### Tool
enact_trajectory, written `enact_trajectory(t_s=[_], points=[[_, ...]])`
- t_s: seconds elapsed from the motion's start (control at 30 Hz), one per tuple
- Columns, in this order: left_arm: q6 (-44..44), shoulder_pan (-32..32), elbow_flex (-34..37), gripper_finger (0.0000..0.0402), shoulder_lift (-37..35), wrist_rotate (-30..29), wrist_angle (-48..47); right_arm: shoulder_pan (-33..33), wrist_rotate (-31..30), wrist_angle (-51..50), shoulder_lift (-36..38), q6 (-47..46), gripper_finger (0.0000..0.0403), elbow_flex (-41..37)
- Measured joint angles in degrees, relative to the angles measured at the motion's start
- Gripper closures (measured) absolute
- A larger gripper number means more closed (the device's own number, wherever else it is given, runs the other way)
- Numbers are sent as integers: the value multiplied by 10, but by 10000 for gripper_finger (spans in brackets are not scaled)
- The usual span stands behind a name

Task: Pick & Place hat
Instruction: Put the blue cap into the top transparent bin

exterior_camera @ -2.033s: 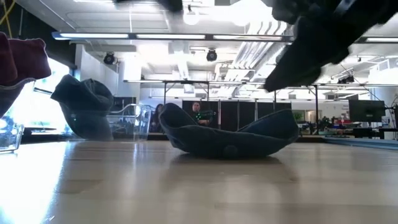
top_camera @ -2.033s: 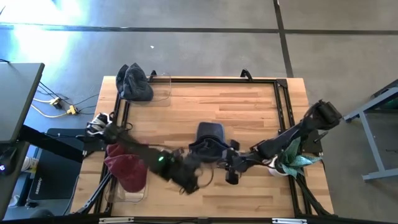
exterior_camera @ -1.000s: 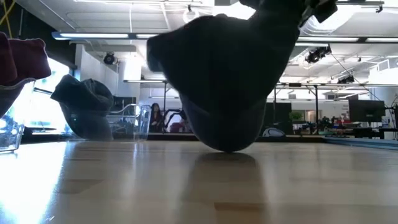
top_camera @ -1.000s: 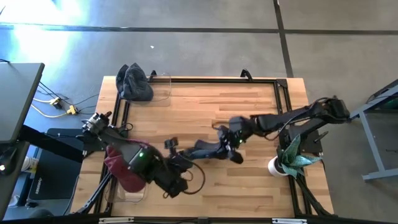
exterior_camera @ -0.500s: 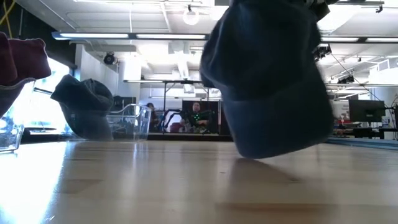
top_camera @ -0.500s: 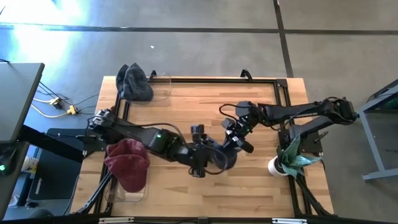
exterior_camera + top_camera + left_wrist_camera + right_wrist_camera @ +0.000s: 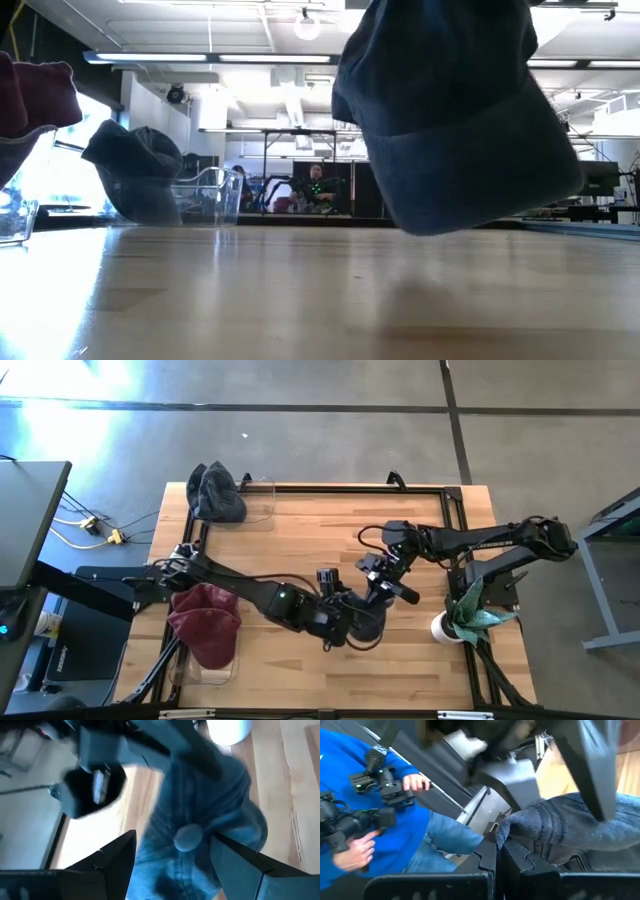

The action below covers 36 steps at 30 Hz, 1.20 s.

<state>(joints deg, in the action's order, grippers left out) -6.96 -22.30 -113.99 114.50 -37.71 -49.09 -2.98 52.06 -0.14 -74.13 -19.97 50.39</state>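
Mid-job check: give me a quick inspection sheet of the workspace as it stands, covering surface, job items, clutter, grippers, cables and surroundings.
Surface: wooden table, bare across its middle.
Job's things: blue denim hat hanging clear of the tabletop in the low view; its top button shows in the left wrist view.
Clutter: dark grey hat on a clear container at the far left corner; maroon hat on a clear container at the near left edge; green plant in a white pot at the right edge.
Grippers: right gripper shut on the hat's edge; left gripper open, fingers either side of the hat.
Cables: yellow and white leads on the floor, left of the table.
Surroundings: person in a blue top holding control handles.
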Motion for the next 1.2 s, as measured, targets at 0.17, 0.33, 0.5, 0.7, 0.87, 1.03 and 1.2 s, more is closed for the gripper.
enact_trajectory(t_s=[0.17, 0.33, 0.5, 0.7, 0.87, 1.03, 1.2], points=[[-19, 6, 0, 180, 10, 7, 4, 0, 16, 4, 0, -1, 398, 0], [-22, 6, 0, 250, 9, 39, 30, 0, 19, 4, 0, 0, 399, 0], [-23, 6, 0, 328, 9, 78, 48, 0, 19, -1, 0, 6, 392, 0], [-34, 17, -2, 390, 9, 182, 52, 0, -49, -30, 0, 54, 394, 0], [-79, 36, -16, 383, 9, 284, 25, -22, -123, -96, 2, 96, 351, 0], [-118, 52, -16, 396, 9, 357, -15, -56, -166, -226, 31, 87, 293, 0], [-149, 78, 16, 394, 9, 376, -16, -43, -249, -341, 74, 113, 264, 0]])
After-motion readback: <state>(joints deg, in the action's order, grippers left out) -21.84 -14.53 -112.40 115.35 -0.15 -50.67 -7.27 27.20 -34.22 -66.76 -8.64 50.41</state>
